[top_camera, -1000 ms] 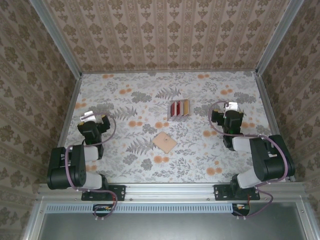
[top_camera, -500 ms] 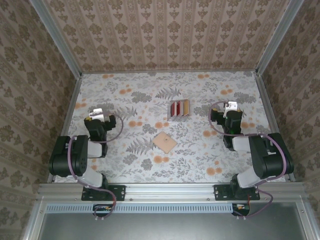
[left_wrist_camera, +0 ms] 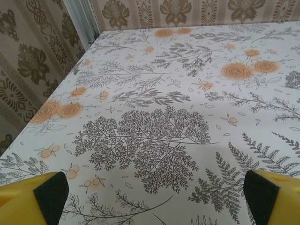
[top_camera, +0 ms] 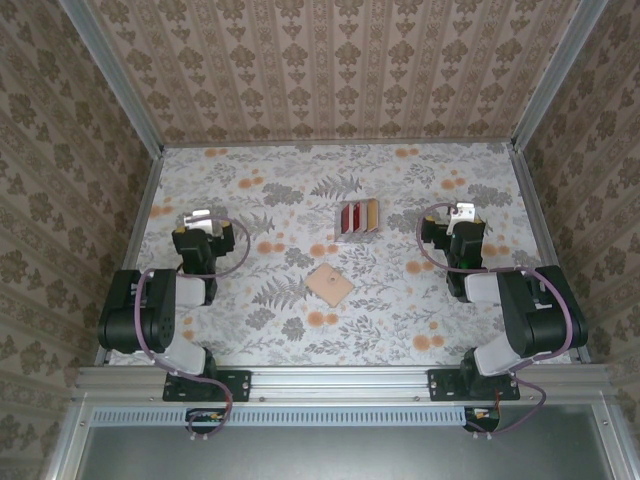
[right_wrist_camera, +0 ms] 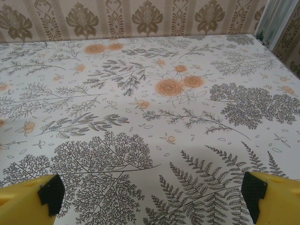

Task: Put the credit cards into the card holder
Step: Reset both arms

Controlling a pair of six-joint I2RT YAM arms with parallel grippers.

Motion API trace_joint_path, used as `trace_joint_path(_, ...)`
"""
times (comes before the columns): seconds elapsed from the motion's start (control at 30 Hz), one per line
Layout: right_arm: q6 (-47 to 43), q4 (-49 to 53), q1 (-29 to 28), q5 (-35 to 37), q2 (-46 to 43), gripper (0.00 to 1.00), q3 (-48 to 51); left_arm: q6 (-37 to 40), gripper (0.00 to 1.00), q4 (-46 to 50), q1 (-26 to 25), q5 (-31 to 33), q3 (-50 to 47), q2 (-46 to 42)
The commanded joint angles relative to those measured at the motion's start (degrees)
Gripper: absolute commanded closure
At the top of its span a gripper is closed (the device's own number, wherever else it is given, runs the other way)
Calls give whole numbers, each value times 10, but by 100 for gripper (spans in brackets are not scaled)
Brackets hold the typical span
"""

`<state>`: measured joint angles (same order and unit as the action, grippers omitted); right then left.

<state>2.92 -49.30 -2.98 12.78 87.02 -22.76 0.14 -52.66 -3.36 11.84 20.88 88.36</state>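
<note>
The credit cards [top_camera: 357,218] lie side by side in a short row at the table's middle back, red and tan-yellow among them. The card holder [top_camera: 329,284] is a pinkish-tan square lying flat, turned like a diamond, just in front of them. My left gripper [top_camera: 203,222] hovers over the left part of the table, well left of both, and is open [left_wrist_camera: 154,199] with only patterned tablecloth between its yellow fingers [left_wrist_camera: 47,194]. My right gripper [top_camera: 461,213] is to the right of the cards, also open [right_wrist_camera: 152,194] over bare cloth.
The floral tablecloth [top_camera: 300,330] covers the whole table. Wallpapered walls with aluminium corner posts [top_camera: 120,90] close the back and both sides. A metal rail [top_camera: 330,380] runs along the near edge by the arm bases.
My left arm has swung its gripper to the right and a little farther from the base. The right arm, the cards and the holder stay where they were.
</note>
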Motion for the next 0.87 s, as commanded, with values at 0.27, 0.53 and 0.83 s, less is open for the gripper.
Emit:
trace_joint_path(0.27, -12, -27, -9, 3, 5, 0, 11, 32, 0, -7, -14, 9, 4, 0)
trace_joint_path(0.53, -12, -27, -9, 3, 6, 0, 10, 30, 0, -4, -12, 7, 6, 0)
trace_joint_path(0.83, -12, -26, -9, 3, 6, 0, 10, 31, 0, -2, -13, 6, 6, 1)
